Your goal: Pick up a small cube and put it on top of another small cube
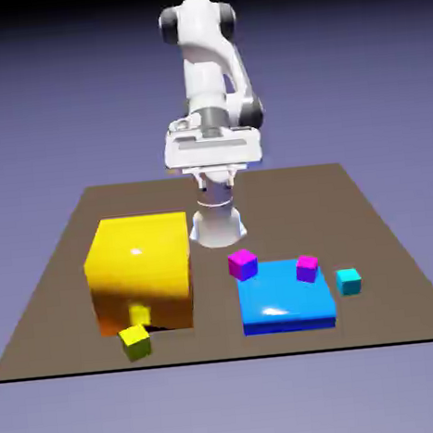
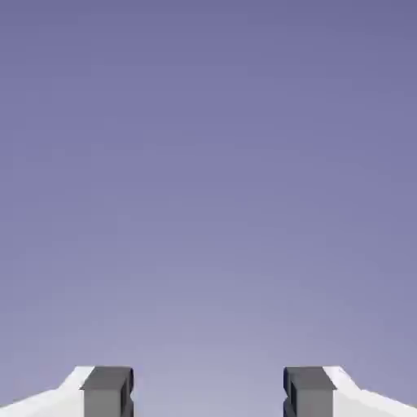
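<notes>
The tiny cyan cube [image 1: 348, 281] rests on the brown table [image 1: 380, 232] at the exterior view's right, just beside the flat blue slab [image 1: 286, 295]. My gripper [image 1: 215, 179] hangs high above the table's far side, well back from the cube, and it is open with nothing held. In the hand view my gripper [image 2: 208, 392] shows two grey fingertips [image 2: 107, 391] set wide apart against plain backdrop; no cube appears there.
A big yellow block [image 1: 140, 271] stands on the left with a small yellow cube [image 1: 134, 341] at its front. One magenta cube [image 1: 243, 264] sits at the blue slab's far left corner, and another magenta cube [image 1: 306, 267] sits on the slab.
</notes>
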{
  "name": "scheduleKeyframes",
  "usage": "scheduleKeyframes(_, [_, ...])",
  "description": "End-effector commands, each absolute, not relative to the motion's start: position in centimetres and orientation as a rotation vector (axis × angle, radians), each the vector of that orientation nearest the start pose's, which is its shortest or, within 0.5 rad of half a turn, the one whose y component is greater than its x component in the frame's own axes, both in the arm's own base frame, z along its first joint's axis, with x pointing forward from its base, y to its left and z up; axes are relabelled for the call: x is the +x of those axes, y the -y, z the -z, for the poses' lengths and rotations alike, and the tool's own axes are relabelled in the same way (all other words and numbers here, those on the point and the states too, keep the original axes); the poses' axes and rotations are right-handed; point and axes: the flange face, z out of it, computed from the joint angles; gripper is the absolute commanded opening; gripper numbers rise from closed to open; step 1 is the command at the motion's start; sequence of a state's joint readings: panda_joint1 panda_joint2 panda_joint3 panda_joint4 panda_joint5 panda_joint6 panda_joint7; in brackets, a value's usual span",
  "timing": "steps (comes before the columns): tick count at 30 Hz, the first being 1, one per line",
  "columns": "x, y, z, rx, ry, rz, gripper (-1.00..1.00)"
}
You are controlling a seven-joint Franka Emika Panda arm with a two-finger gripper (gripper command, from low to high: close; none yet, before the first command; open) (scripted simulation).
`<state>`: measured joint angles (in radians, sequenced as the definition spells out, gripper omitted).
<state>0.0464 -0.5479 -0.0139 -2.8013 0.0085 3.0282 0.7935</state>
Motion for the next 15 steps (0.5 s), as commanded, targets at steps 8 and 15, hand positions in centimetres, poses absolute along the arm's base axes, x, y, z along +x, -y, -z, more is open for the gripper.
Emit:
scheduleKeyframes(8, [41.4, -6.6, -41.1, -2.289, -1.308, 0.614, 0.0])
scheduleKeyframes(15, [42.2, -11.9, -37.1, -2.16, -1.59, 0.328, 0.0])
